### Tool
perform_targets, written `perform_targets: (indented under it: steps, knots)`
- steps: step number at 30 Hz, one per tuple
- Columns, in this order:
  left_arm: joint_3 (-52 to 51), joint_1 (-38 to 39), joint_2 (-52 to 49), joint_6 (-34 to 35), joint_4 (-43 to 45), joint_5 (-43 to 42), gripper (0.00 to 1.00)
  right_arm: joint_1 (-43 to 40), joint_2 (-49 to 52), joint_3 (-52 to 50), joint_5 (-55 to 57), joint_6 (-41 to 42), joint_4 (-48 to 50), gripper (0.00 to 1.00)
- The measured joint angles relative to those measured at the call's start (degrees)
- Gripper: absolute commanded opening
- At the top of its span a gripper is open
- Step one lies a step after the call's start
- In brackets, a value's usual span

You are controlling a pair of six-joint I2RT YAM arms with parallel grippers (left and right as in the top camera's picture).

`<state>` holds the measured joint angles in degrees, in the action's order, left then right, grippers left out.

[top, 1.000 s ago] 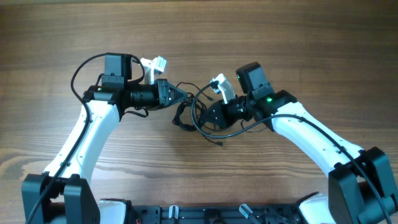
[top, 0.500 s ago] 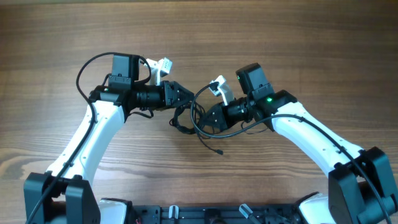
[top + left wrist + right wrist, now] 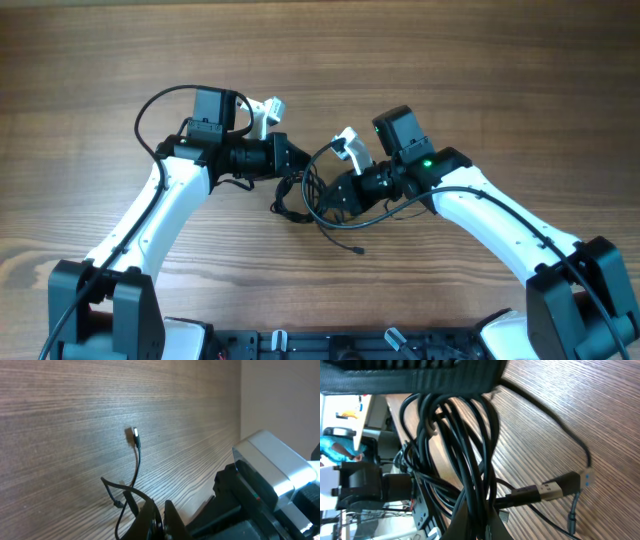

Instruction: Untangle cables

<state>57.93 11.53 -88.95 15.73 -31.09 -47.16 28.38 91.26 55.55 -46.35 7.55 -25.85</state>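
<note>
The cables [image 3: 312, 200] are thin black wires in a loose bundle between my two grippers at the table's middle, and one plug end [image 3: 358, 250] trails toward the front. My left gripper [image 3: 300, 163] is at the bundle's left edge. In the left wrist view its jaws [image 3: 161, 515] are shut, and a cable loop [image 3: 125, 491] runs into the fingertips. Farther out, a plug [image 3: 135, 435] lies on the wood. My right gripper [image 3: 335, 195] is shut on several cable strands [image 3: 465, 435], which run between its fingers [image 3: 470, 517]. A USB plug [image 3: 555, 489] sticks out beside them.
The wooden table [image 3: 480, 70] stretches all around the arms. A black base rail [image 3: 330, 345] lines the front edge. The right arm's grey camera housing [image 3: 270, 467] sits close to the left gripper.
The left gripper stayed shut and is now a little farther right at the bundle. The right gripper stayed shut on the cables and edged toward the front.
</note>
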Motion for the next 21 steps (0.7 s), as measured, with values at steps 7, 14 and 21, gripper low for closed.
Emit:
perform_targets:
  steps: [7,14,21]
  knots:
    - [0.0,0.0,0.0,-0.48,-6.25,0.94,0.14,0.26,0.0,0.0,1.42,-0.15,-0.74,0.04]
    - [0.0,0.5,0.0,-0.9,-7.91,1.95,0.04,0.24,0.0,0.0,1.46,-0.15,-0.76,0.05]
    - [0.0,0.04,0.0,-0.85,-6.62,1.9,0.04,0.26,0.0,0.07,6.19,0.07,-3.8,0.04]
